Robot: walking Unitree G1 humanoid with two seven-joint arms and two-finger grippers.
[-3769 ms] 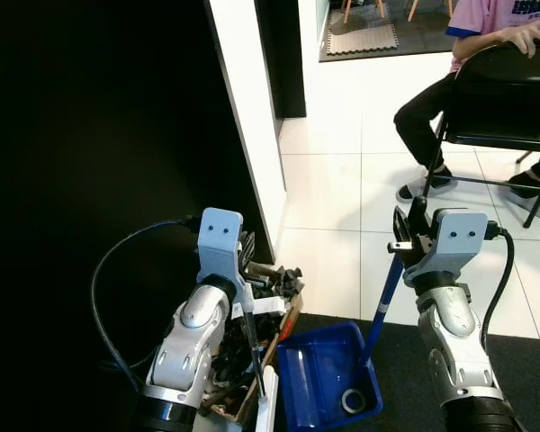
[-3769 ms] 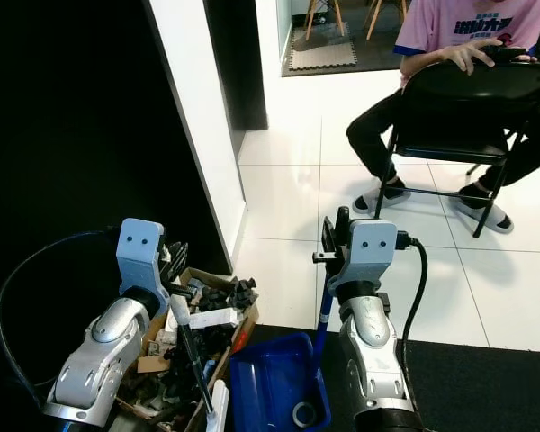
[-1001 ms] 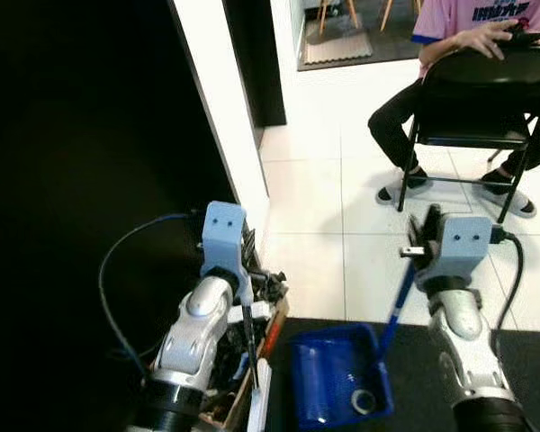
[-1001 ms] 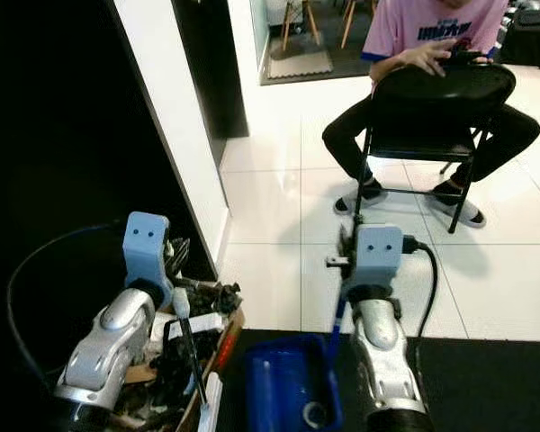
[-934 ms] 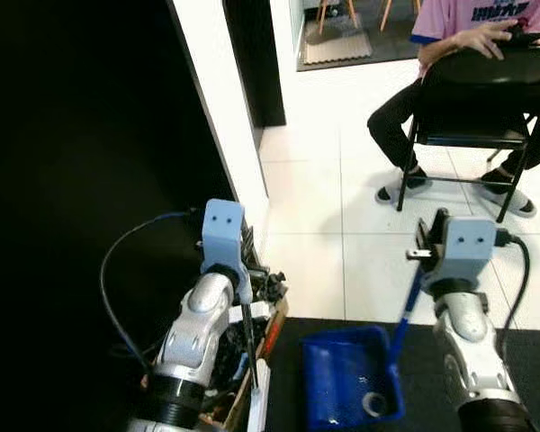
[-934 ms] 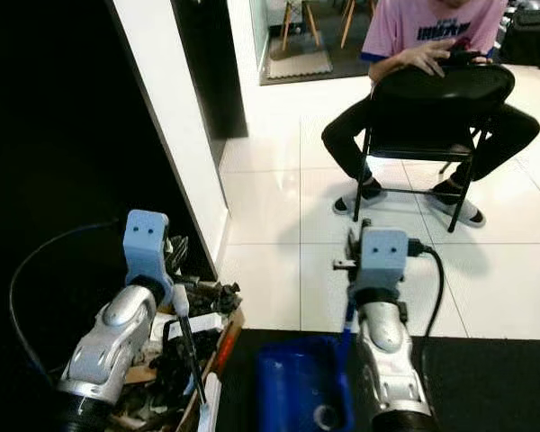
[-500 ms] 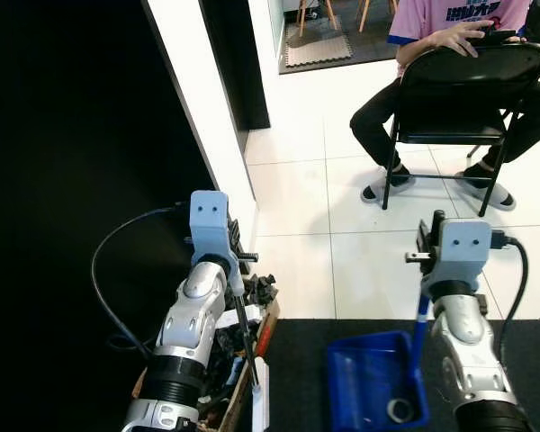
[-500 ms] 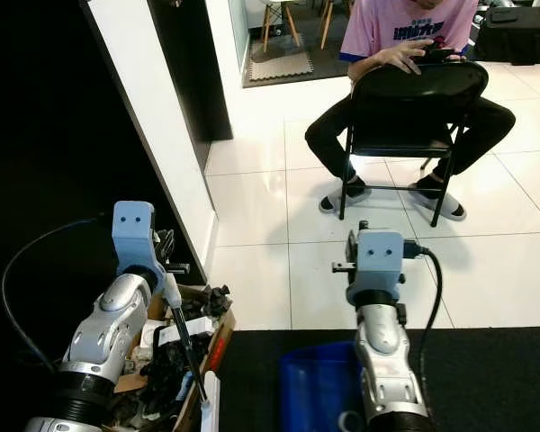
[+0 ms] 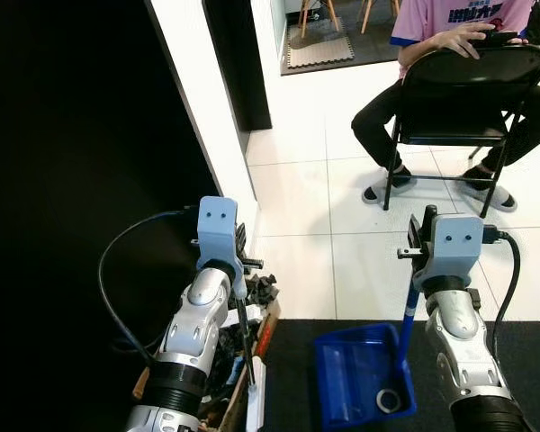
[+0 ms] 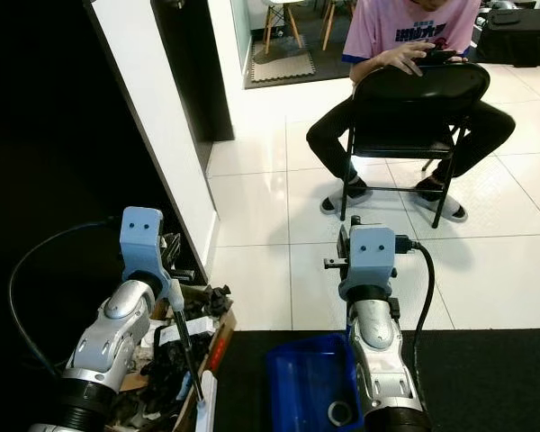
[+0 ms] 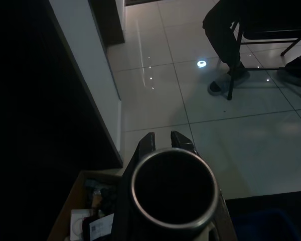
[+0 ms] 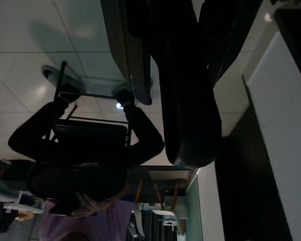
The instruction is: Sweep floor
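Left gripper clamped on the thin black-and-white broom handle; the handle runs down from the fingers to the near edge, along the right side of an open cardboard box of dark clutter on the left. Left wrist view: the handle's round silver-rimmed end sits close to the lens, finger tips nearly together just past it.

Right gripper closed around the blue dustpan handle. Blue plastic dustpan sits low at centre-near over a dark carpet, just right of the box. A grey ring-shaped roll lies in the pan's near right corner.

Far side is white glossy floor tile. A person in a pink shirt sits backwards on a black folding chair at far right, well apart from both grippers. White wall edge at left, black area beside it.
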